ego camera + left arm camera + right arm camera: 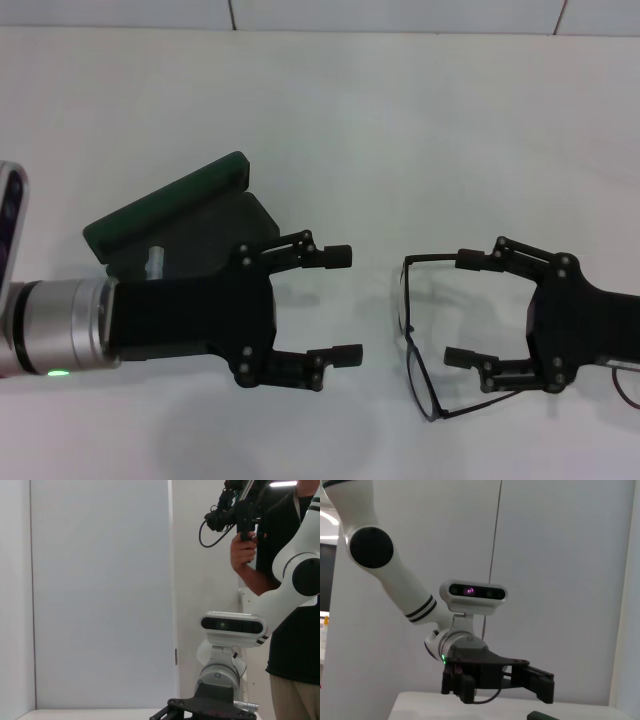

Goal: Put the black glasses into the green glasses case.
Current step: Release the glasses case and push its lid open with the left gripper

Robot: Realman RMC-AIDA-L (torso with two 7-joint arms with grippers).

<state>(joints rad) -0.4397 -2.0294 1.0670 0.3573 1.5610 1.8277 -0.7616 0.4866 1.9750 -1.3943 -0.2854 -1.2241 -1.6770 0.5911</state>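
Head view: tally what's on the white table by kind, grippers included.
Glasses: 1, the black glasses
Cases: 1, the green glasses case, lid up
Grippers: 2, the left gripper and the right gripper, both open
Total: 4

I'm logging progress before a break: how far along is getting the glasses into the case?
Done: the dark green hard clamshell case seems to be open, partly hidden behind the open left end effector. In hand: the open right end effector hovers well above the thin black wire-frame glasses, which look to be lying on the white table, not gripped. Left: grasping, carrying and placing them inside.
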